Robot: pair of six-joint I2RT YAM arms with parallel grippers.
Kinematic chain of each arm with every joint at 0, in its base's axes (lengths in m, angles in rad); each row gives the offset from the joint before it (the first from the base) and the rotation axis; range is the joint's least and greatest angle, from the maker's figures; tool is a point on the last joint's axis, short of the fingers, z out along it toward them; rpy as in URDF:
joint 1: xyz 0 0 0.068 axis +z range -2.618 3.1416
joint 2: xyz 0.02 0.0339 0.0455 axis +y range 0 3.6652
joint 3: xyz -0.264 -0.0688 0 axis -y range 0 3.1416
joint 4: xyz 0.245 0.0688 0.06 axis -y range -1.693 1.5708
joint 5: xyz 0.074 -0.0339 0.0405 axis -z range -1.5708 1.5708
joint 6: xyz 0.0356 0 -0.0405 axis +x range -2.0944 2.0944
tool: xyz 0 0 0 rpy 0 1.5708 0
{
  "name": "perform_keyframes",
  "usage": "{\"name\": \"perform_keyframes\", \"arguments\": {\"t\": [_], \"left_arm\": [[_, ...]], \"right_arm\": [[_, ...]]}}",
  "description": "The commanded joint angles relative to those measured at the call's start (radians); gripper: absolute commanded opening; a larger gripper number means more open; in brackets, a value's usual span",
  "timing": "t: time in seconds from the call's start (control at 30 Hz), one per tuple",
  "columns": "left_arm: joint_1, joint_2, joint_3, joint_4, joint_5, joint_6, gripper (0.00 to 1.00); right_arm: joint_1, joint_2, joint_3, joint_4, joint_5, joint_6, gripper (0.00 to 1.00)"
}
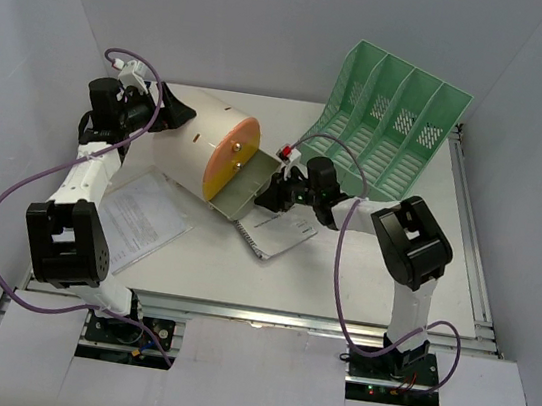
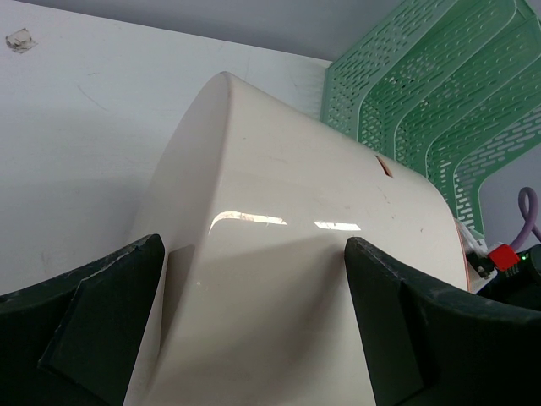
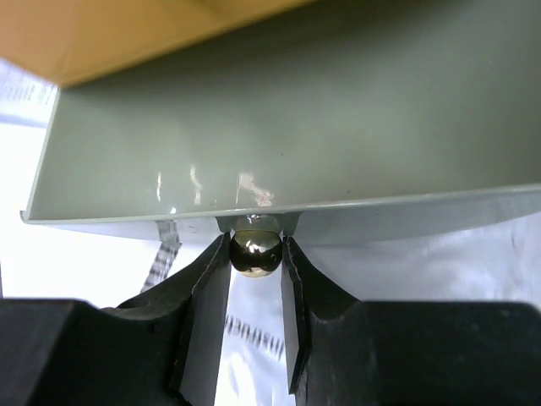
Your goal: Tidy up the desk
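On the white desk (image 1: 362, 276) a cream cylindrical drawer box (image 1: 200, 133) lies on its side, its orange face toward the right. A grey-green drawer (image 1: 250, 186) stands pulled out of that face. My right gripper (image 1: 272, 197) is shut on the drawer's shiny round knob (image 3: 255, 252), which sits pinched between the fingertips just below the drawer front (image 3: 296, 144). My left gripper (image 1: 166, 108) is open at the box's back end. In the left wrist view its fingers (image 2: 110, 313) stand wide over the box's curved cream wall (image 2: 296, 186).
A mint-green file rack (image 1: 393, 124) stands at the back right, close behind the right arm, and also shows in the left wrist view (image 2: 423, 93). Printed sheets (image 1: 143, 215) lie at the front left. A spiral notebook (image 1: 281, 237) lies under the drawer and the right gripper.
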Motion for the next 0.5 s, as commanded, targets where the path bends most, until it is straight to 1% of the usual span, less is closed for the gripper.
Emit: {"name": "perform_keyframes", "arguments": {"t": [0.0, 0.07, 0.13, 0.23, 0.33, 0.37, 0.47], "left_arm": [[0.004, -0.017, 0.012, -0.012, -0.027, 0.021, 0.98], [0.005, -0.017, 0.016, -0.013, -0.031, 0.022, 0.98], [0.006, -0.025, 0.028, -0.016, -0.040, 0.024, 0.98], [0.006, -0.061, 0.037, -0.015, -0.082, 0.033, 0.98], [0.006, -0.114, 0.039, -0.007, -0.160, 0.044, 0.98], [0.006, -0.141, 0.039, 0.014, -0.205, 0.047, 0.98], [0.006, -0.208, 0.033, 0.047, -0.312, 0.055, 0.98]], "right_arm": [[-0.021, -0.099, -0.089, 0.022, -0.023, -0.076, 0.19], [-0.024, -0.111, -0.099, 0.012, -0.026, -0.095, 0.28], [-0.024, -0.112, -0.083, -0.016, -0.049, -0.112, 0.51], [-0.024, -0.122, -0.029, -0.101, -0.062, -0.186, 0.71], [-0.032, -0.182, -0.014, -0.211, -0.034, -0.278, 0.83], [-0.038, -0.212, -0.013, -0.255, -0.021, -0.321, 0.86], [-0.051, -0.288, -0.017, -0.380, 0.023, -0.430, 0.89]]}}
